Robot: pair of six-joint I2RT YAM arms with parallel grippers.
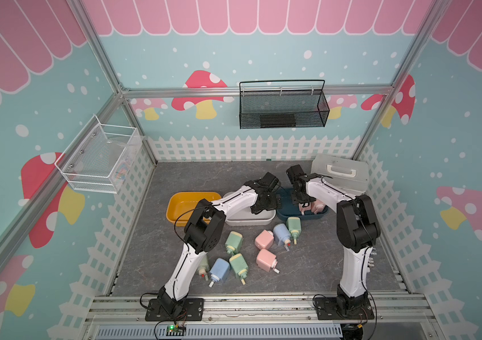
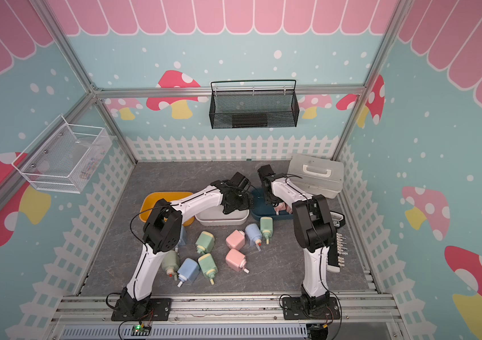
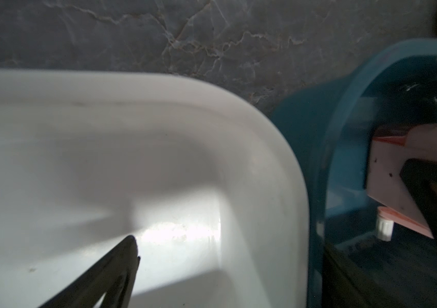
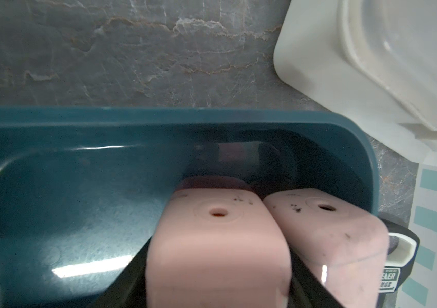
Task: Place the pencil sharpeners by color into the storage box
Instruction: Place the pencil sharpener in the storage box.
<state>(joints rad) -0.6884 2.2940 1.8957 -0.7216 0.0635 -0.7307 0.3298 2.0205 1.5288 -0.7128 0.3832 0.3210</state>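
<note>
The left gripper (image 1: 263, 204) is hanging wide open and empty over the white tray (image 1: 251, 220). At its 6 o'clock the loose sharpeners (image 1: 239, 265) are lying flat, long axes roughly 12-to-6, stubs pointing toward 5 to 7 o'clock. A blue sharpener (image 2: 182, 235) is peeking past the left elbow in a top view. The right gripper (image 1: 301, 203) is straddling a pink sharpener (image 4: 218, 240) in the teal tray (image 4: 78, 120), beside a second pink sharpener (image 4: 332, 234), pencil holes facing the wrist camera. Whether its jaws are pressing is unclear.

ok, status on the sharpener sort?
Left gripper open, empty, over white bin. Right gripper around pink sharpener down in blue bin, grip unclear. Second pink sharpener beside it. Nothing blocking.
</note>
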